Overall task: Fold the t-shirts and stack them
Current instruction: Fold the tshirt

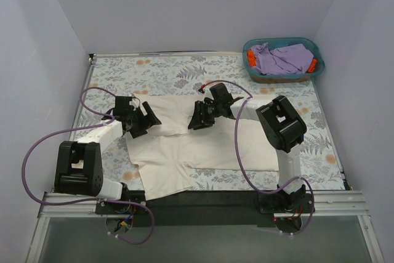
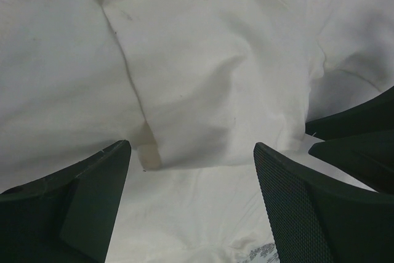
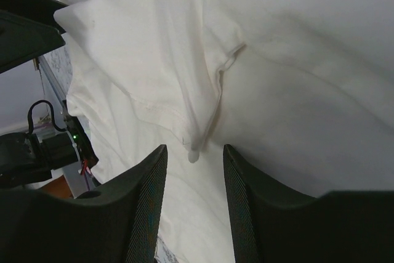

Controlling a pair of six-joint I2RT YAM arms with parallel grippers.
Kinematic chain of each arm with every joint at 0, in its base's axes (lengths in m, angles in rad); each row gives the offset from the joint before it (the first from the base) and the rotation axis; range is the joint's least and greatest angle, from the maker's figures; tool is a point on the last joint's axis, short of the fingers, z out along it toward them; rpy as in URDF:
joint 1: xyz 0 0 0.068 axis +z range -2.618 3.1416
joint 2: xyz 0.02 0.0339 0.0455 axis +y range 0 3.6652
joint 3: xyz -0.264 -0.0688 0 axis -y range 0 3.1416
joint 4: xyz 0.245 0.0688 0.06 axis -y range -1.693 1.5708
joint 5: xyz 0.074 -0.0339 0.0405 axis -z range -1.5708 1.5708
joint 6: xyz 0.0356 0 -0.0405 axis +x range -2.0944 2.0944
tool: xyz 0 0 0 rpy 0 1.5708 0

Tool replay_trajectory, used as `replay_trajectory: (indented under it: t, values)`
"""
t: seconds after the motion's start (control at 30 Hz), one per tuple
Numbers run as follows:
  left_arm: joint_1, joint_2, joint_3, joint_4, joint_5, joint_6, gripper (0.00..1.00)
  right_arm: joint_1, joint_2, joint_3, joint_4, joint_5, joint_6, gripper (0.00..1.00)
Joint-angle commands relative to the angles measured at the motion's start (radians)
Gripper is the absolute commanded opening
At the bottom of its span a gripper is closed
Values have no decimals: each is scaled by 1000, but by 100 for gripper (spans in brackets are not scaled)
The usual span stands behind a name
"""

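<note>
**Both grippers over the cream shirt, neither one clamped**

The cream t-shirt [image 1: 184,152] lies spread across the middle of the floral worktop [image 1: 160,72], with its far-left part doubled over into a loose flap.

The left gripper [image 1: 144,121] sits at the shirt's far-left edge. Its wrist view shows the jaws standing wide apart, with a folded hem of the cream cloth lying just beyond the fingertips and nothing pinched.

The right gripper [image 1: 200,115] is over the middle of the shirt. Its jaws are parted by only a narrow gap. The corner of a folded sleeve hem sits right at the mouth of that gap (close, but not visibly squeezed).

In the far-right corner stands a teal basket [image 1: 280,40]. It holds a crumpled lavender garment [image 1: 283,58] and an orange-red garment [image 1: 251,60], well apart from both arms.
</note>
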Motion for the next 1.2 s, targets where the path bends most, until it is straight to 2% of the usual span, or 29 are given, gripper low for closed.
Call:
replay_trajectory:
  t: [0.0, 0.13, 0.27, 0.37, 0.47, 0.73, 0.83, 0.87, 0.93, 0.97, 1.1, 1.17]
  values:
    - [4, -9, -14, 33, 44, 31, 75, 12, 12, 35, 46, -35, 16, 41]
    - [4, -7, -24, 39, 54, 37, 74, 20, 24, 43, 49, -34, 19, 41]
    - [4, -7, -26, 45, 67, 42, 67, 23, 38, 49, 50, -37, 22, 41]
    - [4, -10, -29, 45, 76, 40, 57, 26, 40, 53, 50, -38, 22, 39]
    - [4, -13, -34, 41, 88, 36, 55, 26, 35, 50, 50, -37, 21, 36]
    - [4, -21, -41, 13, 116, 33, 55, 26, 17, 38, 44, -34, 16, 20]
    - [4, -36, -26, -24, 122, 28, 52, 28, 0, 38, 32, -26, 8, 14]
    - [4, -39, -23, -31, 120, 17, 43, 28, -8, 38, 27, -23, 5, 12]
    - [4, -39, -6, -70, 124, 11, 35, 28, -15, 40, 15, -14, -4, 6]
    - [4, -38, -1, -80, 134, 4, 26, 26, -21, 43, 0, -11, -9, 5]
    - [4, -30, 20, -146, 139, -3, 16, 26, -34, 61, -37, 15, -30, 1]
    - [4, -26, 37, -180, 128, -3, 16, 26, -40, 70, -78, 26, -44, 1]
